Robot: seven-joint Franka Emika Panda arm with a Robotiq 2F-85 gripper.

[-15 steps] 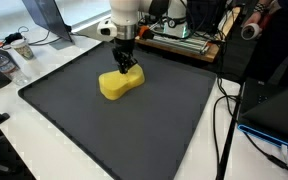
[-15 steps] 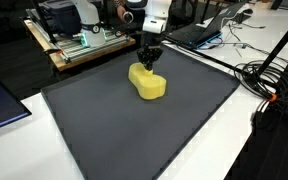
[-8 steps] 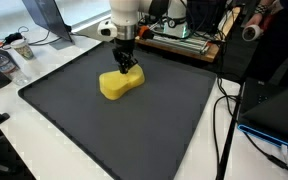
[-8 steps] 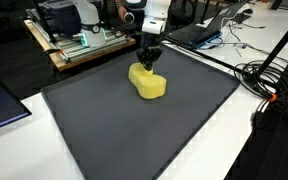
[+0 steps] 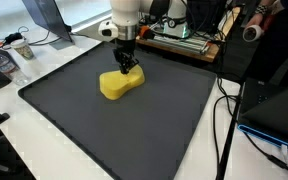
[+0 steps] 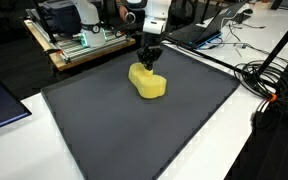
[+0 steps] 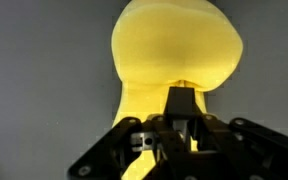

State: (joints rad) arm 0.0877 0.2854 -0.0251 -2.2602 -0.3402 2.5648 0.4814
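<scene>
Foamy yellow sponge (image 5: 119, 86) — peanut-shaped (pinched).

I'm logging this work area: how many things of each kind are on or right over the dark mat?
yellow peanut-shaped foam sponge: 1
black robot gripper, pinching the sponge: 1
dark grey flat mat: 1
Total: 3

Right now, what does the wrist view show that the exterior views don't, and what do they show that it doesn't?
Only the wrist view: the sponge close up, its rounded end beyond the gripper, which pinches its narrow part. Only the exterior views: the whole dark mat, the white arm, and cables beside the mat. Both: the yellow sponge lying on the mat, with the gripper shut on it.
</scene>
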